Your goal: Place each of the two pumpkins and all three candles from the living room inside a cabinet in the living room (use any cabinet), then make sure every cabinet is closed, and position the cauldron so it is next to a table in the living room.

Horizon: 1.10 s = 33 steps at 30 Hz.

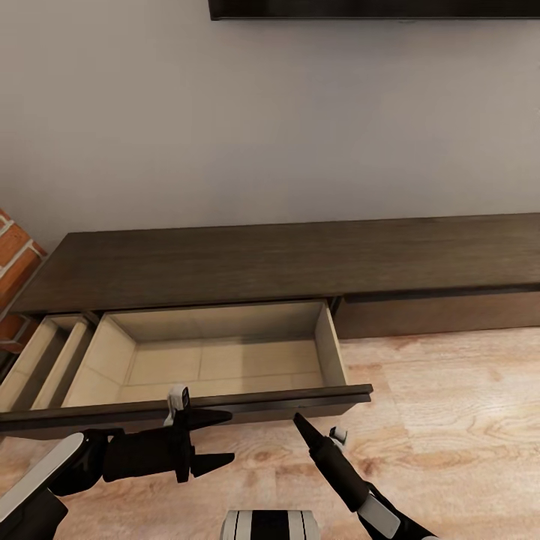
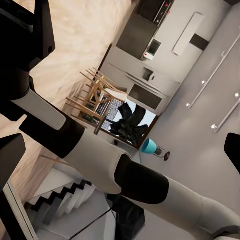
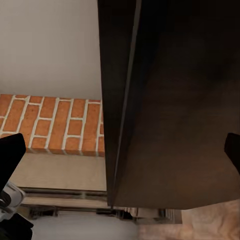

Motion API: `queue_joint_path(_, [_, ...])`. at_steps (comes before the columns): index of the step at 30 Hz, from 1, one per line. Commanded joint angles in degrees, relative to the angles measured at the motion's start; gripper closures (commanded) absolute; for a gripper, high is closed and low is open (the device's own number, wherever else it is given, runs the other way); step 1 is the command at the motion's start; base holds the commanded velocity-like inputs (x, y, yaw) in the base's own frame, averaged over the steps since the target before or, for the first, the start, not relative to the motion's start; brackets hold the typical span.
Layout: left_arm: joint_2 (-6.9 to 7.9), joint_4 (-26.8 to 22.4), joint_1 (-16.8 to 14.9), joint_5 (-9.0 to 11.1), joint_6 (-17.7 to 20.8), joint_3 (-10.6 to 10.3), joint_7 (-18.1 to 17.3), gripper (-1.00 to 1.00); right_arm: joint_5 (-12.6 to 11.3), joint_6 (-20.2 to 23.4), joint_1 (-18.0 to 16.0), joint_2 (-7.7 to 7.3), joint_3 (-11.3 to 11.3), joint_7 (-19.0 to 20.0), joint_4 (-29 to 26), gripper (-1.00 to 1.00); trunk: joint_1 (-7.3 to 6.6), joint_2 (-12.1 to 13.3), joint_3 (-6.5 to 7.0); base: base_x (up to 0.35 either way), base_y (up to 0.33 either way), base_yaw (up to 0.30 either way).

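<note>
The long, low dark-brown cabinet stands against the pale wall. Its middle drawer is pulled out over the floor, and its pale inside holds nothing. A second drawer at the far left is also out. My left gripper is open, just in front of the drawer's dark front panel. My right gripper is open too, its tip close below that panel's right part; the panel looms close in the right wrist view. The pumpkins, candles and cauldron are out of view.
A brick column flanks the cabinet's left end. A dark screen's lower edge hangs on the wall above. Light wood floor spreads to the right. The left wrist view looks past my right arm toward a distant kitchen and wooden chairs.
</note>
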Motion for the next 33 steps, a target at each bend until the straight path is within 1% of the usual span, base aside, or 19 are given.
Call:
queue_joint_path(1, [0.04, -0.02, -0.04, 0.61, 0.01, -0.04, 0.51, -1.00, -0.52, -0.17, -0.04, -0.04, 0.48, 0.09, -0.02, -1.00, -0.01, -0.01, -0.04, 0.000, 0.000, 0.000])
queue_joint_path(10, [0.04, 0.05, 0.03, 0.65, 0.01, 0.02, 0.51, -1.00, -0.29, 0.43, -0.04, -0.13, 0.62, -0.20, 0.05, -1.00, -0.01, -0.01, -0.04, 0.000, 0.000, 0.000])
queue_joint_path(12, [0.04, 0.06, 0.07, 0.66, 0.01, 0.02, 0.51, -1.00, -0.27, 1.37, -0.04, -0.16, 0.64, -0.17, 0.08, -1.00, -0.01, -0.01, -0.04, 0.000, 0.000, 0.000])
queue_joint_path(16, [0.10, 0.20, 0.18, 0.69, 0.00, 0.11, 0.51, -1.00, -0.10, 3.98, -0.04, -0.78, 0.69, -0.16, 0.26, -1.00, -0.01, -0.01, -0.04, 0.000, 0.000, 0.000])
queue_joint_path(18, [0.11, 0.28, 0.25, 0.85, 0.00, 0.18, 0.51, -1.00, 1.11, 5.46, -0.04, -1.08, 0.69, -0.23, 0.36, -1.00, -0.01, -0.01, -0.04, 0.000, 0.000, 0.000])
queue_joint_path(19, [0.14, 0.30, 0.27, 1.31, 0.00, 0.21, 0.51, -1.00, 2.16, 6.45, -0.04, -1.44, 0.68, -0.32, 0.38, -1.00, -0.01, -0.01, -0.04, 0.000, 0.000, 0.000])
queue_joint_path(22, [0.36, 0.45, 0.29, 3.82, -0.06, 0.31, 0.57, -1.00, 5.59, 10.45, -0.04, -2.47, 0.66, -0.47, 0.52, -1.00, -0.01, -0.01, -0.04, 0.000, 0.000, 0.000])
queue_joint_path(24, [0.57, 0.54, 0.30, 4.73, -0.07, 0.35, 0.59, -1.00, 6.74, 12.95, -0.04, -3.11, 0.66, -0.50, 0.62, -1.00, -0.23, 0.39, 0.14, 0.000, 0.000, 0.000])
queue_joint_path(29, [0.72, 0.59, 0.30, 5.29, -0.07, 0.37, 0.60, -1.00, 7.48, 17.60, -0.04, -6.62, 0.74, -0.52, 0.76, -1.00, -1.33, 2.39, 1.04, 0.000, 0.000, 0.000])
queue_joint_path(30, [0.72, 0.59, 0.30, 5.30, -0.08, 0.37, 0.60, -1.00, 7.50, 18.02, -0.04, -6.88, 0.74, -0.51, 0.78, -1.00, -1.55, 2.79, 1.22, 0.000, 0.000, 0.000])
queue_joint_path(31, [0.73, 0.59, 0.30, 5.32, -0.06, 0.37, 0.60, -1.00, 7.52, 18.66, -0.04, -7.43, 0.74, -0.48, 0.81, -1.00, -1.77, 3.19, 1.40, 0.000, 0.000, 0.000])
queue_joint_path(32, [0.73, 0.63, 0.30, 5.35, -0.07, 0.37, 0.60, -1.00, 7.55, 19.19, -0.04, -8.32, 0.74, -0.42, 0.84, -1.00, -1.99, 3.59, 1.58, 0.000, 0.000, 0.000])
queue_joint_path(33, [0.74, 0.65, 0.30, 5.35, -0.08, 0.37, 0.60, -1.00, 7.55, 19.37, -0.04, -8.78, 0.74, -0.39, 0.85, -1.00, -2.21, 4.00, 1.76, 0.000, 0.000, 0.000])
